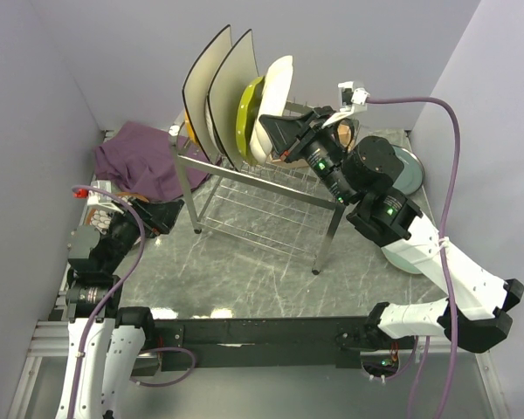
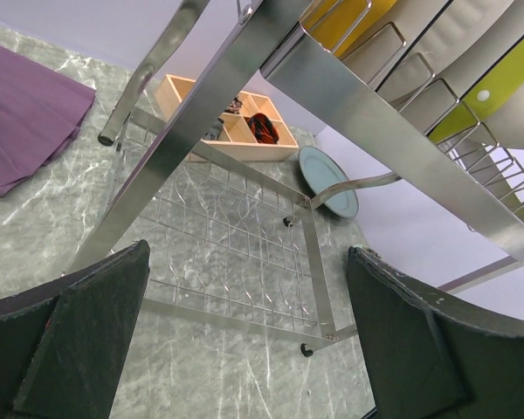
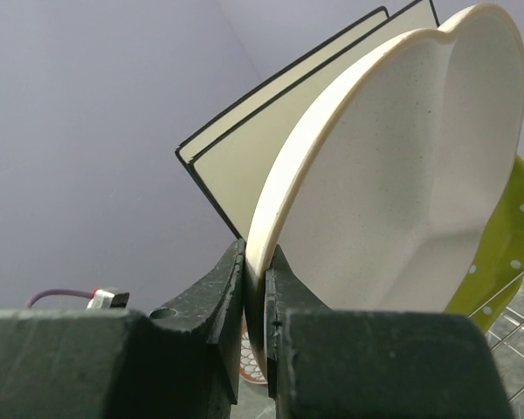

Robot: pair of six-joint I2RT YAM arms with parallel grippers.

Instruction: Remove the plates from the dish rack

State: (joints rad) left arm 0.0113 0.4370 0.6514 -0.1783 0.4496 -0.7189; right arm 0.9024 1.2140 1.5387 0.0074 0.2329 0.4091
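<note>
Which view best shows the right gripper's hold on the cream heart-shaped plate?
Right wrist: the right gripper pinches the cream heart-shaped plate by its rim. Top external shows it at the dish rack, contact hidden. Left wrist doesn't clearly show it.

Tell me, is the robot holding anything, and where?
Yes. The right gripper pinches the heart-shaped cream plate by its rim. The left gripper is open and holds nothing.

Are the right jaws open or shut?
Shut on the cream plate: in the right wrist view both fingers press its rim.
</note>
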